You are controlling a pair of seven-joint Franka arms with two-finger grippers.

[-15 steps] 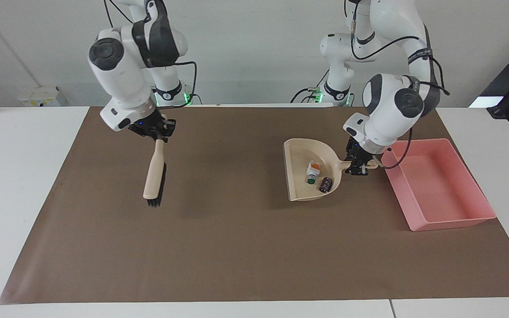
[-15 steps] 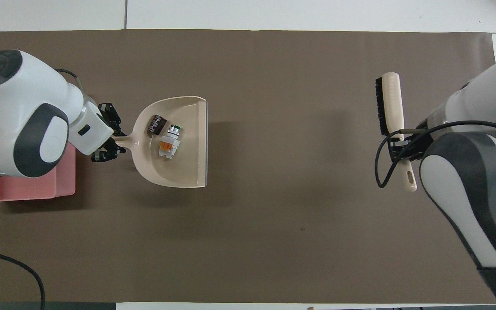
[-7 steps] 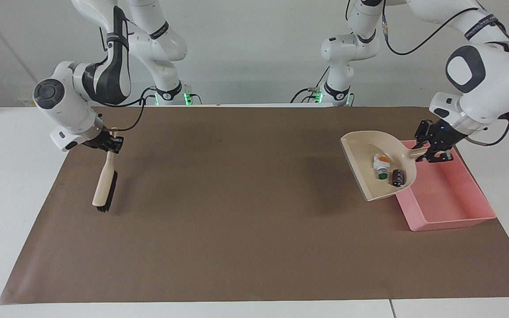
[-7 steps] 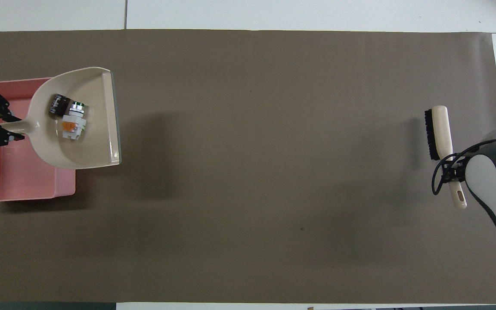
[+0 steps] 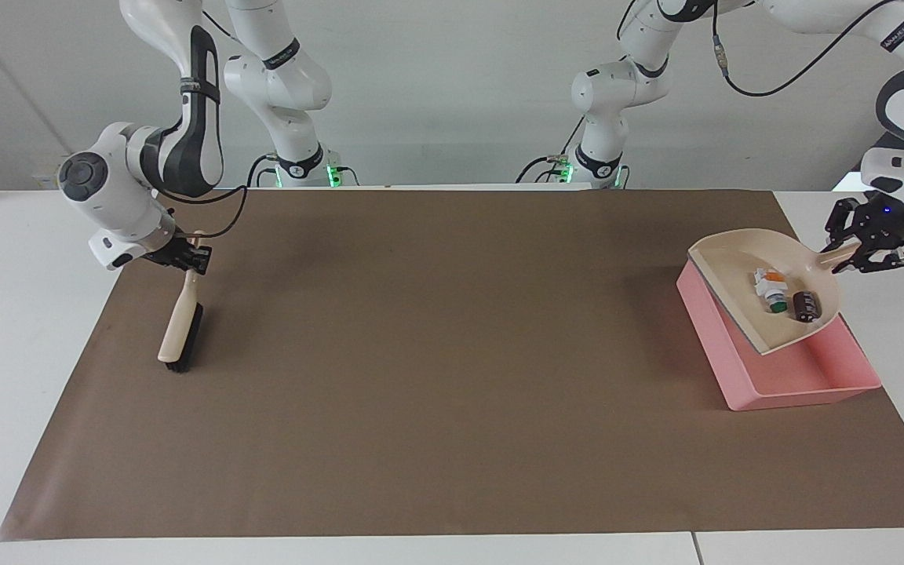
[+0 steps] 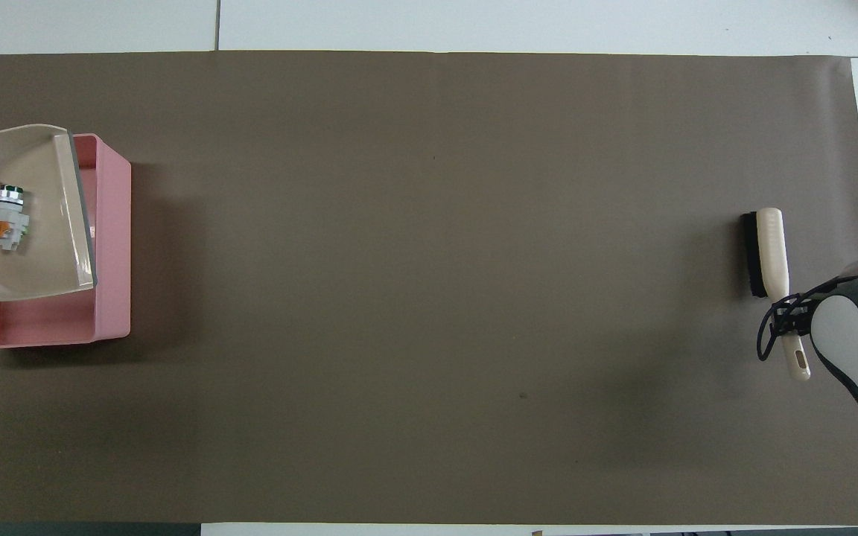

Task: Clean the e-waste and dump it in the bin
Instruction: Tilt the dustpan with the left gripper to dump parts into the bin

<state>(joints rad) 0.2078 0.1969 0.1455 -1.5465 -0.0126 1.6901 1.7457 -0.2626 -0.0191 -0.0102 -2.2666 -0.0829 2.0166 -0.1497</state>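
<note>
Dustpan (image 5: 734, 267) has travelled from the middle of the brown mat (image 5: 452, 361) to over the pink bin (image 5: 781, 377); left pincer (image 5: 864, 249) is clamped on its handle, out at the left arm's end of the surface (image 5: 28, 314). So transport is done and only the dump is left, by my read. Both bits of e-waste are in the pan, not the bin: the white part with green end and orange bit (image 5: 770, 289) and the dark cylinder (image 5: 805, 306), side by side in the deep corner just below the left pincer. The load sits against the back wall; tilting the open lip down into the bin should be what frees it. Bin shows nothing inside where visible; the pan hides part of it. Right pincer (image 5: 185, 255) has swung out to the right arm's end and is closed on the brush (image 5: 179, 329) handle, bristle end hanging below it, on or just above the mat, cannot tell which.
</note>
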